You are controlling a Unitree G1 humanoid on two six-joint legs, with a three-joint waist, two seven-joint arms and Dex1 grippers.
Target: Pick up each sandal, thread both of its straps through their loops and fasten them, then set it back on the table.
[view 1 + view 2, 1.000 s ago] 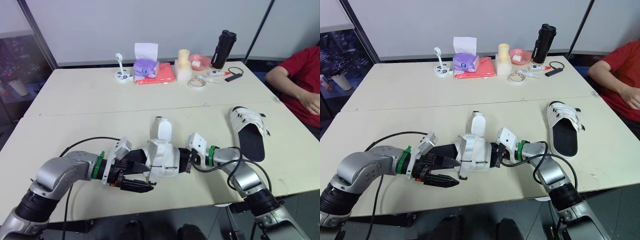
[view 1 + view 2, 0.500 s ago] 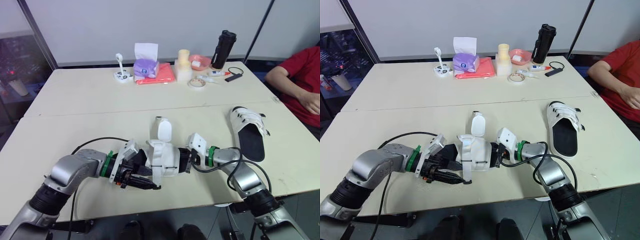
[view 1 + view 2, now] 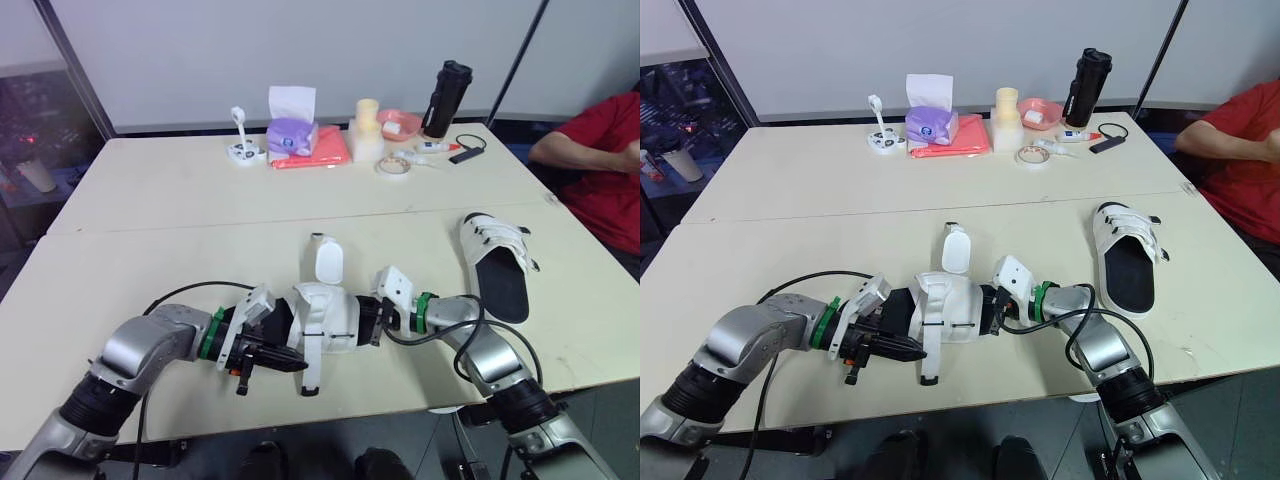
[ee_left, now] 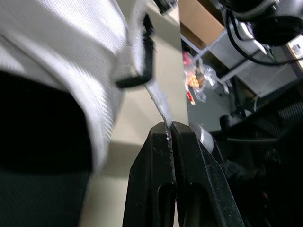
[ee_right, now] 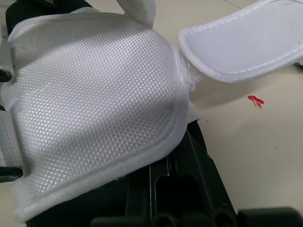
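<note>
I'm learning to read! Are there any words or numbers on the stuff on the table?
No text can be read.
The tissue pack and tube may carry print, but it is too small to read.
The bottle, held sandal and other sandal show no words.
</note>
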